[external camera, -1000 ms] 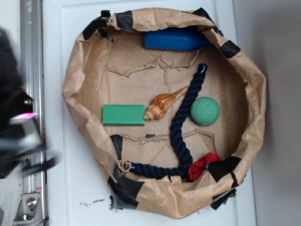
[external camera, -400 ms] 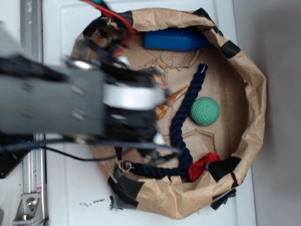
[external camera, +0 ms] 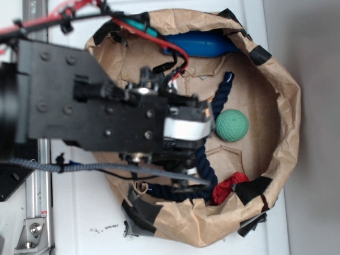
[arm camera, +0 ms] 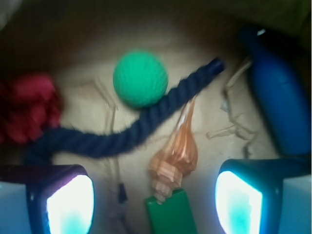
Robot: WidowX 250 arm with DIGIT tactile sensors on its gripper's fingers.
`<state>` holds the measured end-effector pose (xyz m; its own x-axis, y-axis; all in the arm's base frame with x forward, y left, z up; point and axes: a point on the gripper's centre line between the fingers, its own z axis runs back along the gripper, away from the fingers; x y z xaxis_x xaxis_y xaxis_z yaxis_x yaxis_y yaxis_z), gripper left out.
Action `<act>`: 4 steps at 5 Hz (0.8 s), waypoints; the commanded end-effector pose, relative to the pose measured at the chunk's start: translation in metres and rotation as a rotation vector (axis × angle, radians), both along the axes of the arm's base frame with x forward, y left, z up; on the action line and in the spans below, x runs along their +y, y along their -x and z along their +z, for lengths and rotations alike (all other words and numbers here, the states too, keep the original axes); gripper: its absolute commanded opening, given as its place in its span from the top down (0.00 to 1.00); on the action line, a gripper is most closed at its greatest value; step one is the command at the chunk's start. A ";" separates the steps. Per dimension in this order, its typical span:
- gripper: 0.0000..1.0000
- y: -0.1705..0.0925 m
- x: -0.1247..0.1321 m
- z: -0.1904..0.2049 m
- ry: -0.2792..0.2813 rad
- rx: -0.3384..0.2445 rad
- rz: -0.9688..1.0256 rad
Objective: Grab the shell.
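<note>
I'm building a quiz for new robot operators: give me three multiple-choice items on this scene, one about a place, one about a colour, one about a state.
1. The shell's bulbous end touches:
A. the green block
B. the blue bottle
C. the red cloth

2. The ball is:
A. red
B. green
C. blue

3. The gripper is:
A. shut on the shell
B. shut on the navy rope
C. open

Answers: 1 A, the wrist view shows them meeting. 2 B, green in both views. 3 C, the jaws stand wide apart, holding nothing.

We see the shell (arm camera: 176, 158) between our fingers (arm camera: 68, 202), its whorled end touching the block (arm camera: 171, 214); the rope (arm camera: 131, 126) crosses its tip; the ball (arm camera: 140, 78) lies beyond.
</note>
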<state>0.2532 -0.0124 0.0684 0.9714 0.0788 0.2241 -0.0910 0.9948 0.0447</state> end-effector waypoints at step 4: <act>1.00 -0.050 0.006 -0.038 -0.004 0.005 0.002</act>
<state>0.2980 0.0004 0.0240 0.9763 0.1085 0.1872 -0.1196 0.9916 0.0488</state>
